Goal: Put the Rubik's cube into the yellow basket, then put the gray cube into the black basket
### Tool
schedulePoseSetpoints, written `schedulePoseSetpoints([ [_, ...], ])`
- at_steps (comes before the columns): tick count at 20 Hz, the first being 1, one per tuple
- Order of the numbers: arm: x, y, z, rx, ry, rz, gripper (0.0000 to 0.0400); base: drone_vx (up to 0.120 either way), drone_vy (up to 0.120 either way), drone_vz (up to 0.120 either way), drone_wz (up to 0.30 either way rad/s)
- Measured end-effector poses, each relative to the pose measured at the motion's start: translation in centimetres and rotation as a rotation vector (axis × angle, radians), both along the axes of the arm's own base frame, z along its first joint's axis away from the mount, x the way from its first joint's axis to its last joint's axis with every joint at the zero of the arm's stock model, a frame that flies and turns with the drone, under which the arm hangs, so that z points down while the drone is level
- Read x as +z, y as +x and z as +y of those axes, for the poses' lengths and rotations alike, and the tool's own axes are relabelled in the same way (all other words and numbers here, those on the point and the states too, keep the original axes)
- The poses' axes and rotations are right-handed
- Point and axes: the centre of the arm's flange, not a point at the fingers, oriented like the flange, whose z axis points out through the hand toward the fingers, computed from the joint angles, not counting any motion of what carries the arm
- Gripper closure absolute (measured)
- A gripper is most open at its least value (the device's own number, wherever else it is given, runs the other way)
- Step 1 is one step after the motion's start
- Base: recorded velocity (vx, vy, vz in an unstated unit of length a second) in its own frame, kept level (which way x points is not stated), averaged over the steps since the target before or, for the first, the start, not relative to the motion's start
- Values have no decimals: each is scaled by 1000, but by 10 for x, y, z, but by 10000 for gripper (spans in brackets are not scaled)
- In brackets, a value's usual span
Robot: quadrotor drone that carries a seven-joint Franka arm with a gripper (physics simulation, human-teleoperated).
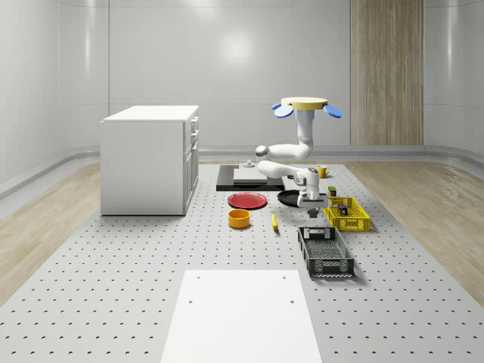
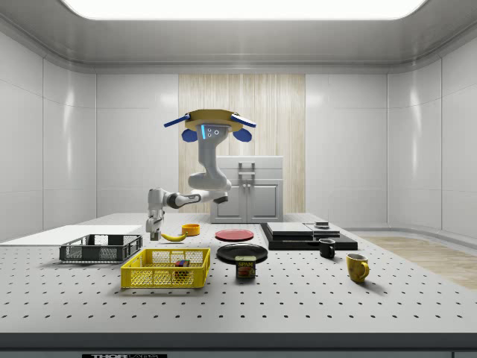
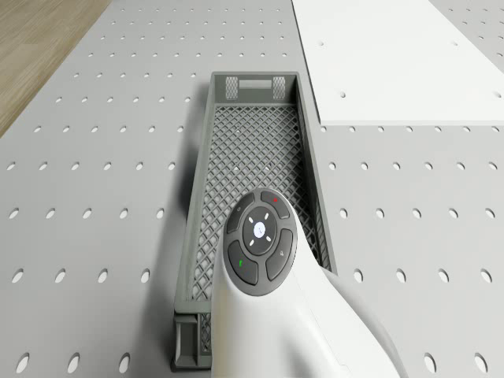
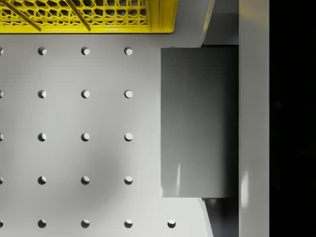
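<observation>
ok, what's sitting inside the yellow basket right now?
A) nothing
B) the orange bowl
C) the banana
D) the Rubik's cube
D: in the side view a small multicolored cube, the Rubik's cube, sits inside the yellow basket; the banana and orange bowl lie on the table outside it.

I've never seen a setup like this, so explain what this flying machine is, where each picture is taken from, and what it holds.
It's a simulated drone hovering over a holed table, with a white arm hanging below. One picture overlooks the scene, one is from the side, one from the drone's body, one from the wrist. The claw hangs above the table beside a yellow basket, near a black basket, clamped on a gray cube. A red plate and orange bowl lie nearby.
</observation>
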Motion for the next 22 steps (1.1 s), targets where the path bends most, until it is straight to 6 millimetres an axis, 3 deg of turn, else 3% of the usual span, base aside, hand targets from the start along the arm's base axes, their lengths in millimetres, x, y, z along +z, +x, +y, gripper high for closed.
schedulePoseSetpoints([
  [22,0,0,0,1,0,0,146,120,0,0,0],
])
